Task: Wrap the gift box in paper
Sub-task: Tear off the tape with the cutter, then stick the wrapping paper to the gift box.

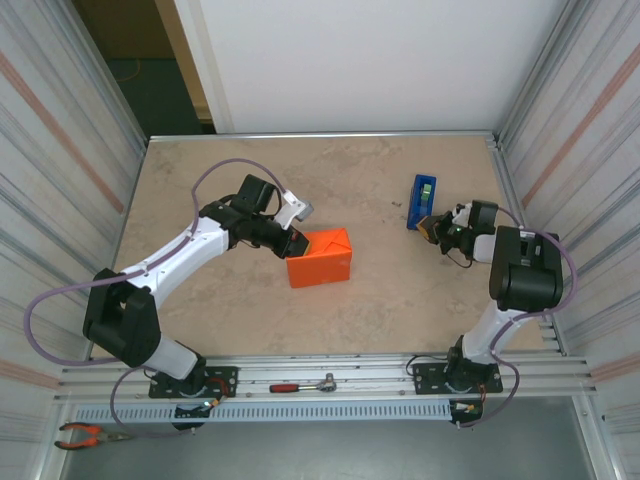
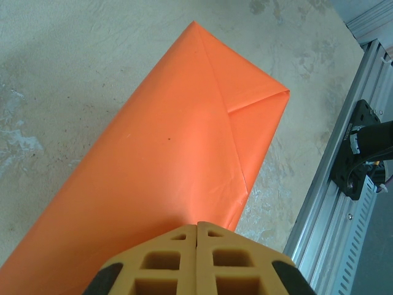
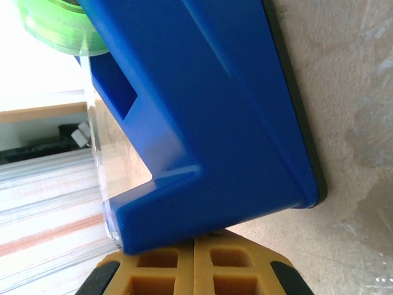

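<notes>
Left wrist: paper (image 2: 166,160) just beyond closed jaws.

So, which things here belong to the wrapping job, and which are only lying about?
For the job:
orange paper, folded into a parcel
blue tape dispenser

Lying about:
red-handled tool on the rail
orange-handled pliers

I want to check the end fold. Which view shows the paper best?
Left wrist: the paper sits close up, its triangular end fold and creases plain. The top view shows it whole but small, with the folds hard to read.
</notes>
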